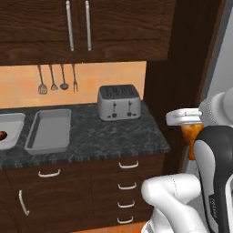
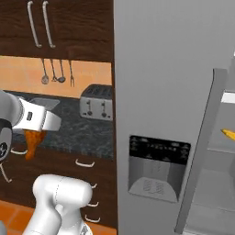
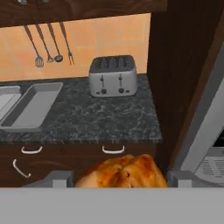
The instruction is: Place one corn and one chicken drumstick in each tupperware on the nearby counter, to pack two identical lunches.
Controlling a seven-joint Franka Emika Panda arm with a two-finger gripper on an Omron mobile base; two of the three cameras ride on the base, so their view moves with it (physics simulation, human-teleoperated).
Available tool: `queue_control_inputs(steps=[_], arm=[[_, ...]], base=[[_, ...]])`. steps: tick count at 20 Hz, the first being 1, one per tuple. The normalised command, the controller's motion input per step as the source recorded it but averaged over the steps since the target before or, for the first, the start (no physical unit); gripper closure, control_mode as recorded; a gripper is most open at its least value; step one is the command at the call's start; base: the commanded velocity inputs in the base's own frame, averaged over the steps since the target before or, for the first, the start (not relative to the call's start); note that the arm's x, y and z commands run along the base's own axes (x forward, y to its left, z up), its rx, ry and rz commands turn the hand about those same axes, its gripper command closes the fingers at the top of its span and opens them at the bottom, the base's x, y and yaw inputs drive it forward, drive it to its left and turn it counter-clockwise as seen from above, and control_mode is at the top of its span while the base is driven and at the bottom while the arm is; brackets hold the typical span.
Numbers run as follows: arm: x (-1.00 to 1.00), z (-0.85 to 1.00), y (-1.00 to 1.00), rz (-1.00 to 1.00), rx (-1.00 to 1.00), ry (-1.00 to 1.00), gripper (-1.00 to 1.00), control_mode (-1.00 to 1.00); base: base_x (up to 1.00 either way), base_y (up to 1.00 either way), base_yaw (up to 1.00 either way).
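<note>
Far left edge of the worktop (image 1: 113, 136) – dark marbled stone, glossy – sits the shorter tupperware (image 1: 11, 125), pale grey w/ rounded corners, cut by the frame; a brown-orange chicken drumstick (image 1: 2, 135) lies in it, only its end in view. Just beside it on the right, the longer tupperware (image 1: 49, 129): shallow grey rectangle, flared rim, nothing visible inside. Above on the tan tiled wall hang thin metal utensils (image 1: 57, 78). Toward the worktop's back right corner stands a boxy silver toaster (image 1: 119, 102), brushed look, slots on top. Below – dark wood cabinet fronts w/ curved silver handles (image 1: 129, 164).

Right of the worktop's end, off its edge and in front of the dark wood side panel, the gripper (image 3: 118, 179) holds a second drumstick (image 3: 122, 173) – glossy, lumpy, orange-brown – jaws fairly wide, closed against its meaty end, one tip each side in the hand view. In the base views it hangs down under the white hand. Far right: flat grey fridge (image 2: 160, 92) w/ a dark dispenser panel, door ajar; a small yellow piece (image 2: 228, 133) on an inner shelf, too small to tell what.
</note>
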Motion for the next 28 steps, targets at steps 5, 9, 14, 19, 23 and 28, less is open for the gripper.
queue_control_inputs(steps=[5,9,14,19,23,28], arm=[[0.00,0.00,0.00,0.00,0.00,0.00,1.00,1.00],[0.00,0.00,0.00,0.00,0.00,0.00,1.00,1.00],[0.00,0.00,0.00,0.00,0.00,0.00,1.00,1.00],[0.00,0.00,0.00,0.00,0.00,0.00,1.00,1.00],[0.00,0.00,0.00,0.00,0.00,0.00,1.00,1.00],[0.01,-0.08,-0.12,0.02,0.00,0.00,1.00,-1.00]], base=[[-0.01,1.00,-0.01],[0.00,1.00,-0.09],[0.00,0.97,-0.10],[0.32,0.62,-0.12],[0.78,0.24,-0.11],[0.18,-0.03,0.02]])
